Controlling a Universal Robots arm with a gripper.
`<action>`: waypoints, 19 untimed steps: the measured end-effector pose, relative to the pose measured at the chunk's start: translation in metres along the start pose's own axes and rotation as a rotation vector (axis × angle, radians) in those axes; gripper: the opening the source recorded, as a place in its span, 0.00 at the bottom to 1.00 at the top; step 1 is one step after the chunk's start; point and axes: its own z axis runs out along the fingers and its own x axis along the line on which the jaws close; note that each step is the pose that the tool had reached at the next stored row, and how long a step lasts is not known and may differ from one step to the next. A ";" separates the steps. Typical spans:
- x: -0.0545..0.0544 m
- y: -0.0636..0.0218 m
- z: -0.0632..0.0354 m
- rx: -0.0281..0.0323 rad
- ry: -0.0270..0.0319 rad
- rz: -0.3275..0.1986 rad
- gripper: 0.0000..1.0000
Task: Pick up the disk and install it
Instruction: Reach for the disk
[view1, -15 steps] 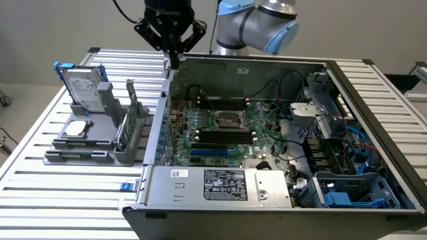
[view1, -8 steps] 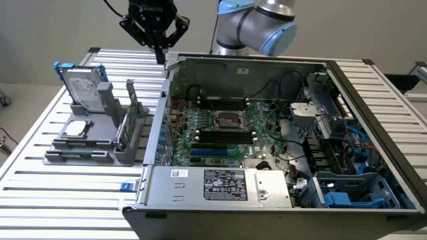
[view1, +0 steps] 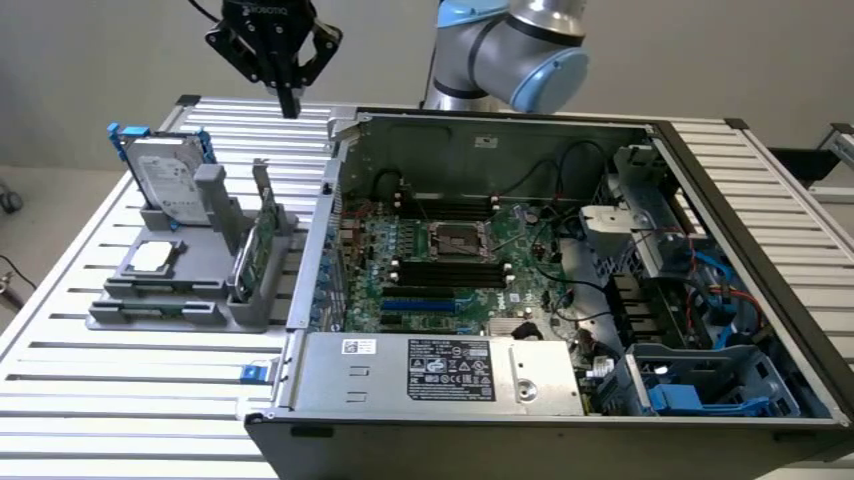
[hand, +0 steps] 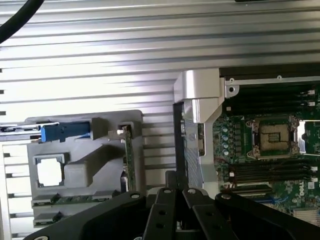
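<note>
Table: You have a slatted metal table (view1: 80, 380) under the whole scene, pale and ribbed.
Computer case: An open computer case (view1: 494, 135) lies on its side across the exterior view's right and middle, its inside facing up.
Robot arm: Your arm (view1: 514, 45), grey with light blue joint caps, rises behind the case's far wall.
Motherboard: A green motherboard (view1: 454, 270) covers the case floor, with an empty processor socket near its middle.
Power supply: A silver power supply (view1: 441, 372) with a black label sits along the case's near edge.
Holder: A grey holder (view1: 174, 300) stands on the table just beside the case, on the exterior view's left.
Disk: The disk (view1: 167, 180) stands on edge in the holder's far slot, label side facing the camera, blue frame showing at its upper corner. It is untouched.
Gripper: Your gripper (view1: 287, 105) hangs in the air above the table, between the disk and the case corner and well apart from both. Its fingers are pressed together with nothing between them.
Circuit card: A thin green circuit card (view1: 260, 240) stands on edge in the holder, on the side nearest the case.
Processor chip: A small square silver processor chip (view1: 156, 256) lies flat on the holder, in front of the disk.
</note>
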 end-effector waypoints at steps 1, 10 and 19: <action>0.005 0.0020 0.0002 0.0006 0.0001 0.000 0.11; 0.047 0.0190 0.0054 0.0075 -0.0004 0.000 0.11; 0.089 0.0337 0.0119 0.0183 -0.0012 -0.001 0.11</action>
